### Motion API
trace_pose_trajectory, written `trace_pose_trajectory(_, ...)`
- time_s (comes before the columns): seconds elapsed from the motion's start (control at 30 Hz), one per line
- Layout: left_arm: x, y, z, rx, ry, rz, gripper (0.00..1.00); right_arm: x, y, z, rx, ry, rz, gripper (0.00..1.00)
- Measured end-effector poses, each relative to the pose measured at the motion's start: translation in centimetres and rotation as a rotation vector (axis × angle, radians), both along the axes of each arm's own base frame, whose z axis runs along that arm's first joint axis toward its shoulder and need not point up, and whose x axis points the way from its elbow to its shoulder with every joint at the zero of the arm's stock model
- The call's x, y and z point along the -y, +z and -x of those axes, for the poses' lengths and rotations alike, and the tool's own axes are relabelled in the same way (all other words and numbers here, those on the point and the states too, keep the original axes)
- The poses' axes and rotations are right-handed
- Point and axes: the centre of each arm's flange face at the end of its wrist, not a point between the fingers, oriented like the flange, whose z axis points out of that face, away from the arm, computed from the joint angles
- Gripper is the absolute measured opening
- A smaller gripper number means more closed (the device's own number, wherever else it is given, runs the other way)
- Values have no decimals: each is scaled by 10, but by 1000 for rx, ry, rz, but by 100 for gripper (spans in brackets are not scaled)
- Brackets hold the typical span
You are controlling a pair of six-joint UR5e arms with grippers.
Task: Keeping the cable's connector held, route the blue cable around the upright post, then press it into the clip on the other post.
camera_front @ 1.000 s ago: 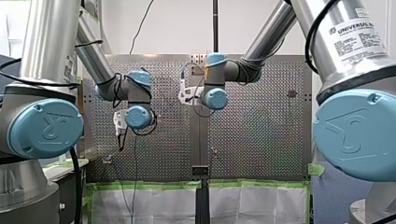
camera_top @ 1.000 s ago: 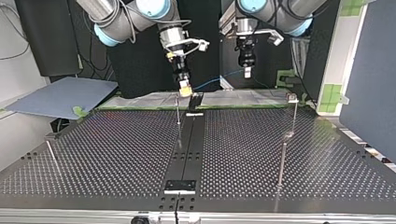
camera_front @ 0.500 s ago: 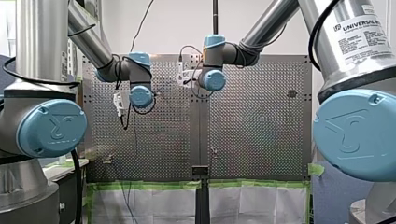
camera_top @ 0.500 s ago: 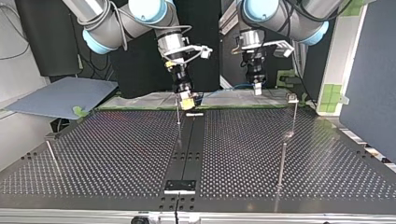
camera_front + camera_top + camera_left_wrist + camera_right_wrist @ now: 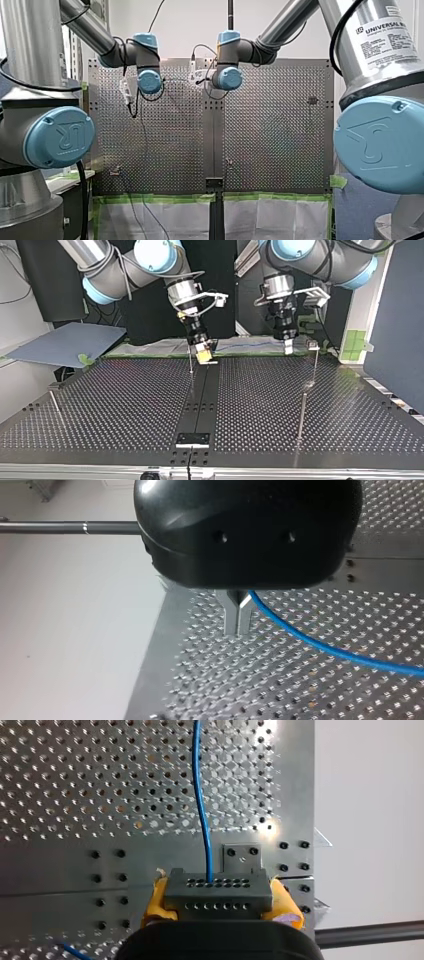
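When you look across the table [image 5: 100, 405] from the top view's near edge, you first meet a small bracket [image 5: 192, 439] on the dark centre strip, then a bare post [image 5: 301, 412] at the right and a leaning rod [image 5: 55, 402] at the left. Further back, the thin upright post [image 5: 190, 359] stands just beside the right gripper [image 5: 205, 355], at its left in that view, and the clip [image 5: 313, 345] on its post sits just beside the left gripper [image 5: 287, 346]. You can see the right gripper's yellow pads [image 5: 152, 905] clamped on the grey connector [image 5: 218, 892], its face dotted with holes. The blue cable [image 5: 208, 855], thin and smooth, leaves that connector, runs along the table's far edge and ends at the left gripper, whose metal fingers [image 5: 230, 612] are pressed together on it.
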Motion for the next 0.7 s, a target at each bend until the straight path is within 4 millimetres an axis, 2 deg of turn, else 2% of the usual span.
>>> trace_pose_trajectory(0.33, -9, 59, 2, 65, 16, 15, 0, 6, 25, -6, 14, 31, -21, 0)
trace_pose_trajectory(0.7, -16, 94, -16, 69, 2, 18, 0, 22, 64, -14, 73, 67, -12, 0)
